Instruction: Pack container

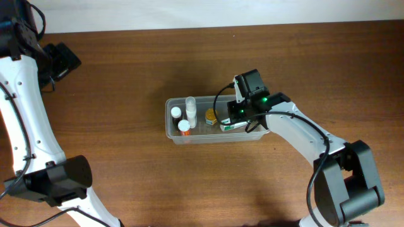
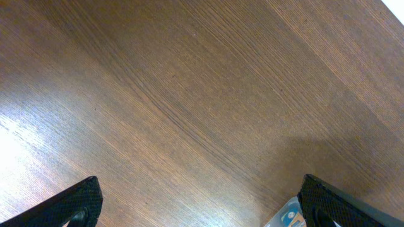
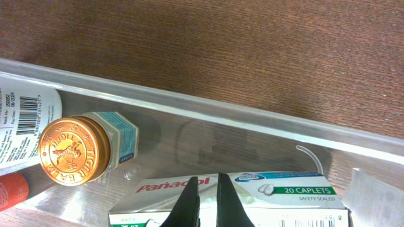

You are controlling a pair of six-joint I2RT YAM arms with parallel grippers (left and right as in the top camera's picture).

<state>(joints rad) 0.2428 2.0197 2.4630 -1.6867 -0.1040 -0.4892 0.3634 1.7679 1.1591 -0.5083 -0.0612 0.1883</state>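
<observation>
1. The container (image 1: 202,140) is a shallow tub of thin clear plastic. I judge it light, a little flexible in the walls, and smooth enough to slide on the table (image 1: 113,69) if nudged sideways.
2. Its stiffest part looks to be the rim. The best hold would be a pinch over the rim at a short end wall, or over a long wall where no contents stand close behind it.
3. Loose things already lie inside: small bottles at the left end, a gold-lidded jar (image 3: 74,150) towards the middle and a white-and-green carton (image 3: 284,195) at the right. The upright bottles would likely tip if the tub were jerked.
4. The container sits at the middle of the table, long side running left to right.
5. The right end effector (image 3: 207,195) hangs over the container's right part, inside its outline and directly above the carton. Its fingers are narrow, with only a slit between them and nothing seen in the slit. I cannot tell whether they touch the carton.
6. From the right wrist camera, the clear wall runs across just beyond the fingertips, and the jar is to their left.
7. The left end effector (image 2: 202,211) is spread wide and holds nothing. It is over bare table at the far left, well apart from the container.
</observation>
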